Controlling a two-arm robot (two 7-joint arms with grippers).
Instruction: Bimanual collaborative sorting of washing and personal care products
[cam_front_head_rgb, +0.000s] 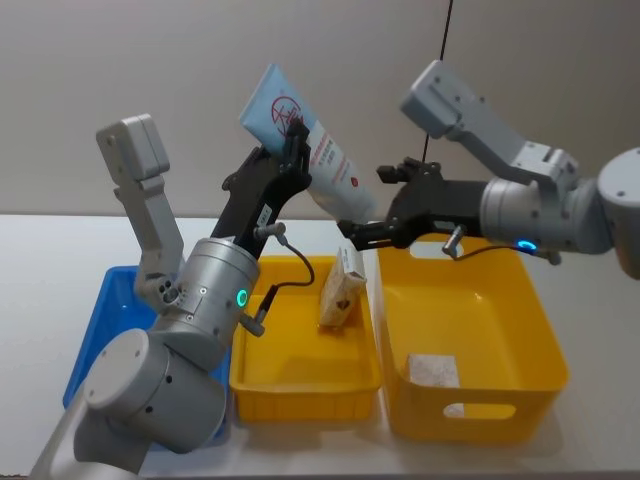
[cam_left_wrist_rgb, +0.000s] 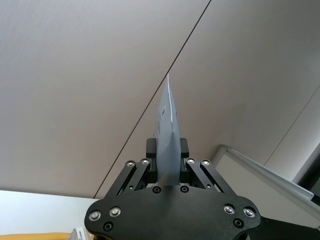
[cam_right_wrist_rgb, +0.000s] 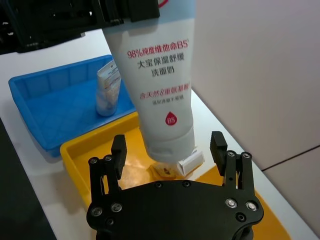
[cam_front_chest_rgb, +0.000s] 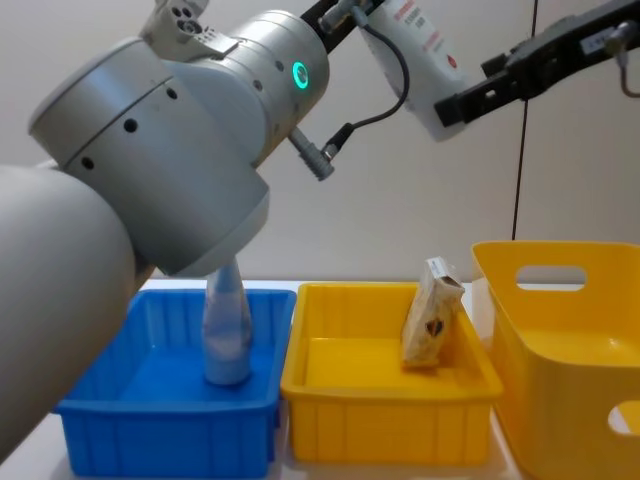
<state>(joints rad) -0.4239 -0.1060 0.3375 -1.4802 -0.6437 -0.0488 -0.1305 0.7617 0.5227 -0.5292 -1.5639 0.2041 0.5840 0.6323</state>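
Observation:
My left gripper (cam_front_head_rgb: 287, 150) is shut on the flat upper end of a pale blue tube (cam_front_head_rgb: 318, 160) with red print, held high over the bins. The left wrist view has the tube (cam_left_wrist_rgb: 167, 130) edge-on between the shut fingers (cam_left_wrist_rgb: 186, 150). My right gripper (cam_right_wrist_rgb: 168, 150) is open, its fingers (cam_right_wrist_rgb: 218, 146) on either side of the tube's (cam_right_wrist_rgb: 160, 85) cap end without touching it. A tan packet (cam_front_head_rgb: 342, 290) leans in the shallow yellow bin (cam_front_head_rgb: 300, 395). A white carton (cam_front_head_rgb: 432, 370) lies in the deep yellow bin (cam_front_head_rgb: 480, 415). A pale pouch (cam_front_chest_rgb: 228, 335) stands in the blue bin (cam_front_chest_rgb: 160, 440).
The three bins stand side by side at the table's front: blue at the left, shallow yellow in the middle, deep yellow at the right. Bare white table (cam_front_head_rgb: 590, 310) lies behind and beside them. A dark seam runs down the wall.

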